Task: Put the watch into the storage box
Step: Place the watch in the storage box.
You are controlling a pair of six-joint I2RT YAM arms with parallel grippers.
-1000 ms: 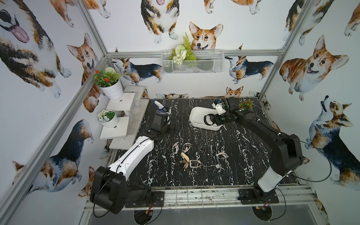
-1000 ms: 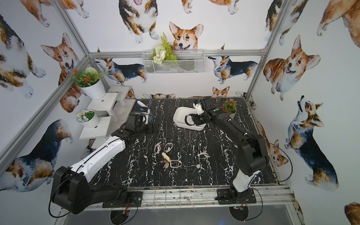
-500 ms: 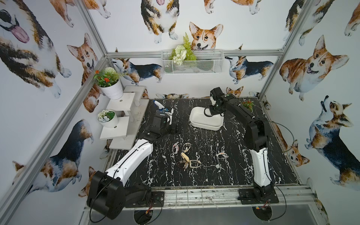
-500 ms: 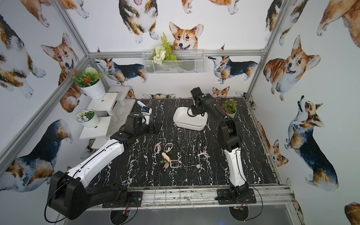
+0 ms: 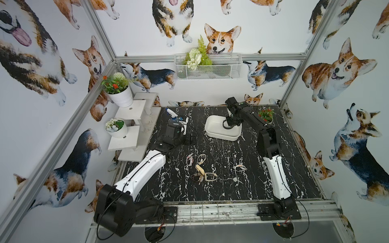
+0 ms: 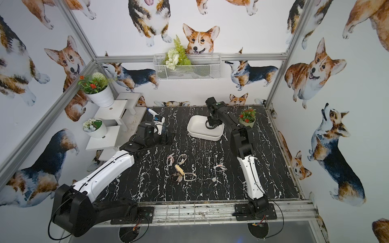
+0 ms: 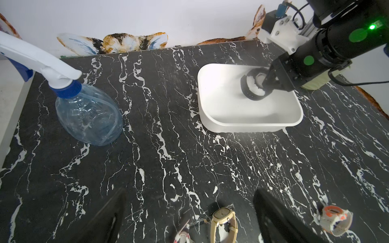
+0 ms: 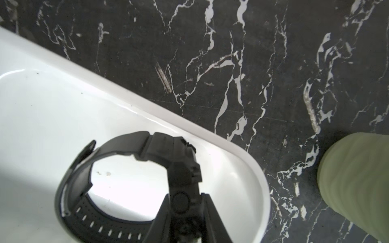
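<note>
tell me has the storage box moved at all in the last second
No. The storage box keeps the same gap to the small potted plant beside it, while the right gripper holds the black watch over it.

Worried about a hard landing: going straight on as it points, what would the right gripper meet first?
Probably the floor of the box: the right gripper, shut on the watch, points down into it, so the watch would touch first. How high it hangs is unclear.
</note>
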